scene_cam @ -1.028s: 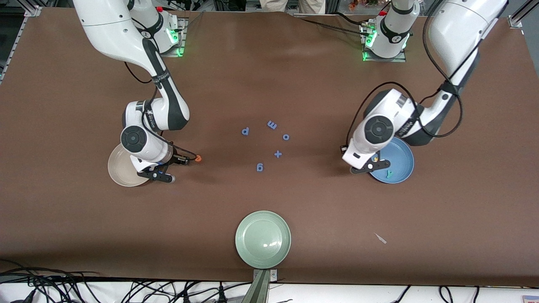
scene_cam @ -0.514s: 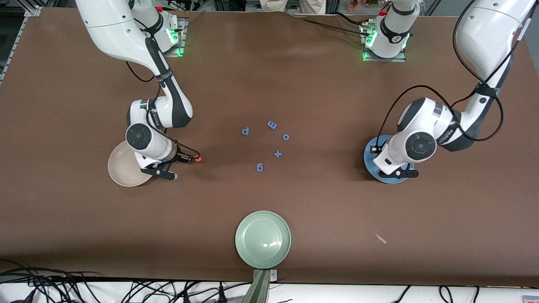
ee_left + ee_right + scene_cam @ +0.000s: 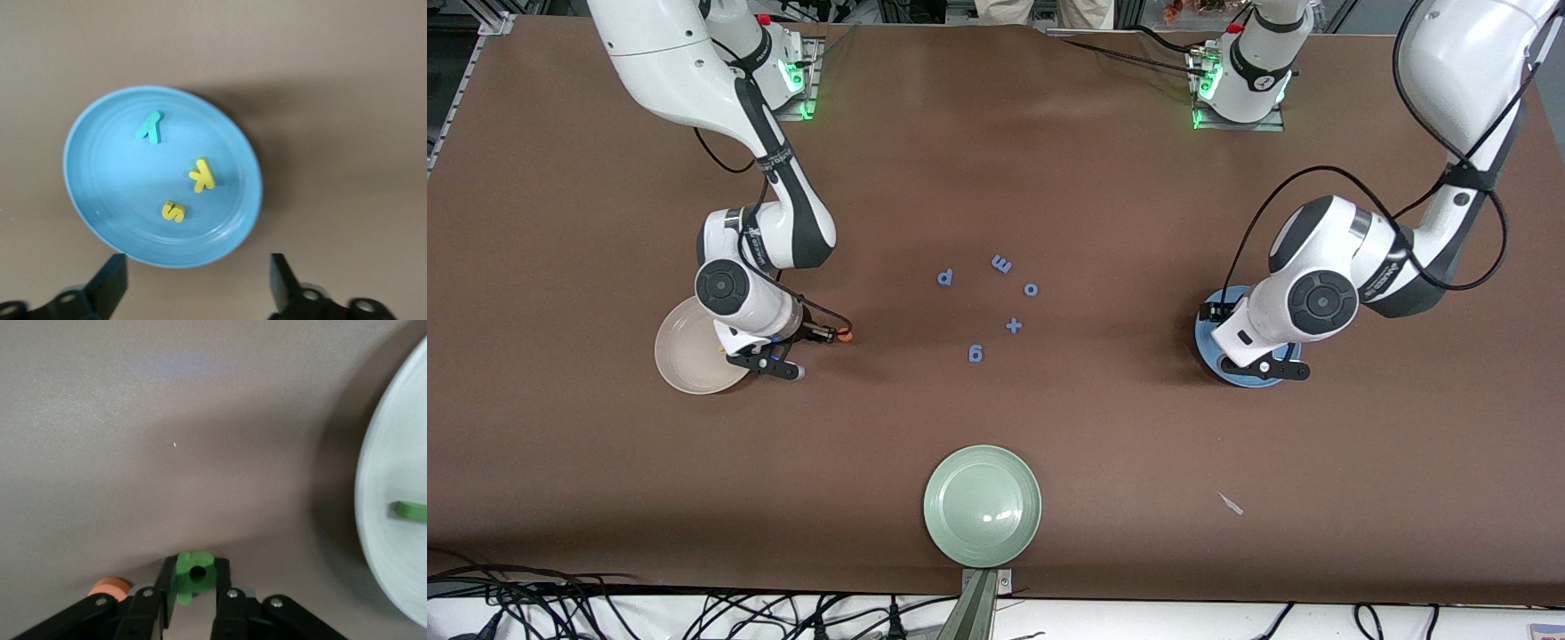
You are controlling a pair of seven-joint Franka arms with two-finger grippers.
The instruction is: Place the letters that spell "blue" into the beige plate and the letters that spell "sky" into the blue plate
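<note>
Letters s (image 3: 173, 211), k (image 3: 202, 175), y (image 3: 151, 127) in blue plate (image 3: 100, 200).

Even overhead light falls on the brown table (image 3: 560, 444); soft shadows pool under both arms, glare glints off the pale green plate (image 3: 951, 524).

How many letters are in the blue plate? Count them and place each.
3, all lying in the blue plate: the teal y near one rim, the yellow k and yellow s close together nearer the middle. None appears hidden.

Blue plate (image 3: 100, 193) with teal y (image 3: 151, 127), yellow k (image 3: 202, 175), yellow s (image 3: 173, 211)
</note>
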